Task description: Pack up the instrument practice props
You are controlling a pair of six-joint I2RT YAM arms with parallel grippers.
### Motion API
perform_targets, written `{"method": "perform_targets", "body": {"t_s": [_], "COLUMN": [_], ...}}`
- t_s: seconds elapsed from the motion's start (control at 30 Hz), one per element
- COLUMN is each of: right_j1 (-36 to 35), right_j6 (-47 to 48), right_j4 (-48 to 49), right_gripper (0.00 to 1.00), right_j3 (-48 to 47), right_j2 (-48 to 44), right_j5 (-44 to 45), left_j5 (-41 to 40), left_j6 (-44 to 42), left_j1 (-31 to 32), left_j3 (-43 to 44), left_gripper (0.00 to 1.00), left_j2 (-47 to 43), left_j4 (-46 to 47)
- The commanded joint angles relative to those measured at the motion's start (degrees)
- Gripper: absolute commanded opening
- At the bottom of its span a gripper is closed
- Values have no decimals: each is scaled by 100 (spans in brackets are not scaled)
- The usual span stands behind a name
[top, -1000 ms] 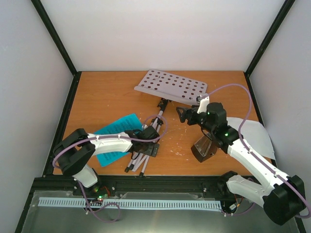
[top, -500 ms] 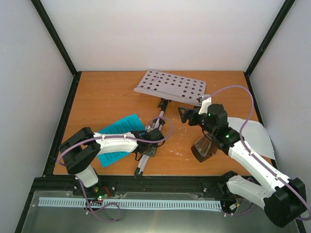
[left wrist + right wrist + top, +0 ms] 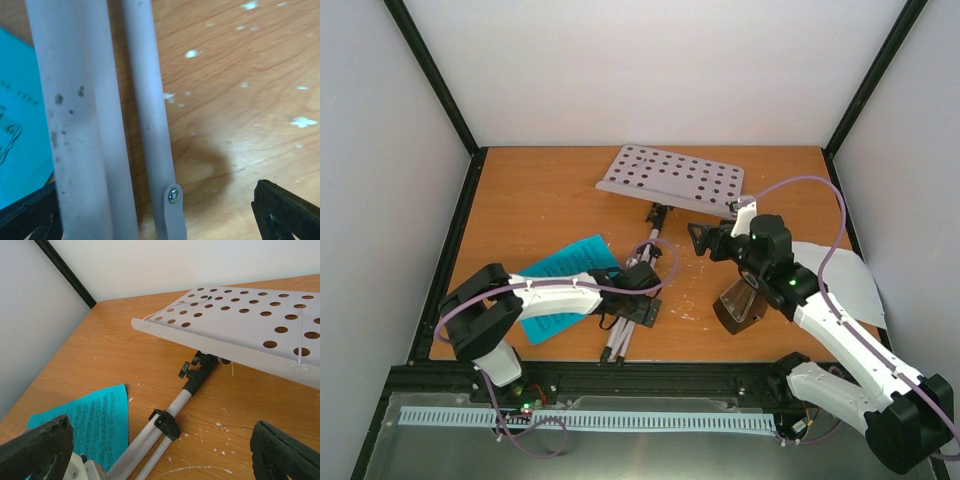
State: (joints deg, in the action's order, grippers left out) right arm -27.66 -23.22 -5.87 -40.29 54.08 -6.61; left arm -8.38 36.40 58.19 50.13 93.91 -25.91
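Note:
The music stand lies on the table, its perforated grey tray [image 3: 672, 180] at the back and its silver legs [image 3: 620, 338] pointing to the near edge. My left gripper [image 3: 638, 303] is open and straddles the legs [image 3: 80, 125], its fingertips [image 3: 282, 210] wide apart on either side. My right gripper [image 3: 704, 240] is open and empty, held above the table near the tray [image 3: 240, 325]. The black metronome [image 3: 739, 305] stands below my right arm. A blue music sheet [image 3: 560, 285] lies left of the legs, and it also shows in the right wrist view [image 3: 95, 420]. A white sheet [image 3: 845, 280] lies at the right.
The black frame posts and white walls close in the table on three sides. The black rail [image 3: 620, 375] runs along the near edge. The stand's black collar and knob [image 3: 197, 367] sit under the tray.
The stand's legs, spread apart a second ago, now lie close together. My left gripper has shifted a little to the right along them. The right arm has barely moved.

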Motion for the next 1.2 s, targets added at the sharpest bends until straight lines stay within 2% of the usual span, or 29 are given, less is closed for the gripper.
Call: {"method": "perform_targets", "body": {"t_s": [0.0,0.07,0.23,0.43,0.6,0.7,0.8,0.9,1.0,1.17], "right_j1": [34,35,109,787,1842,2679,3382,3691,3697,3691], "right_j6": [315,522,1067,1259,1249,1002,781,902,1306,1637], "right_j4": [-622,-981,-1348,-1446,-1202,-712,-266,409,1454,2560], "right_gripper": [95,100,100,100,100,100,100,100,100,100], "right_j3": [-521,-828,-1453,-1887,-1798,-1474,-1096,-377,634,1763], "right_j2": [-85,-83,-61,170,349,514,611,378,10,-237], "right_j5": [101,430,1133,707,247,-340,-466,161,941,1021], "left_j5": [554,869,1740,2815,3178,3918,4261,3811,3129,1797], "left_j6": [-699,-1033,-1680,-2050,-1932,-1431,-965,-864,-831,-1085], "left_j1": [-23,-157,-1028,-2551,-4342,-5771,-7077,-7593,-7744,-7849], "left_j3": [547,823,1438,1664,1272,759,125,-453,-1085,-2022], "left_gripper": [99,99,100,99,99,99,99,99,99,99], "left_j2": [-333,-418,-718,-1245,-1764,-1960,-2095,-2108,-2033,-2358], "left_j4": [780,943,1135,1108,1282,1934,2778,3349,3982,4913]}}
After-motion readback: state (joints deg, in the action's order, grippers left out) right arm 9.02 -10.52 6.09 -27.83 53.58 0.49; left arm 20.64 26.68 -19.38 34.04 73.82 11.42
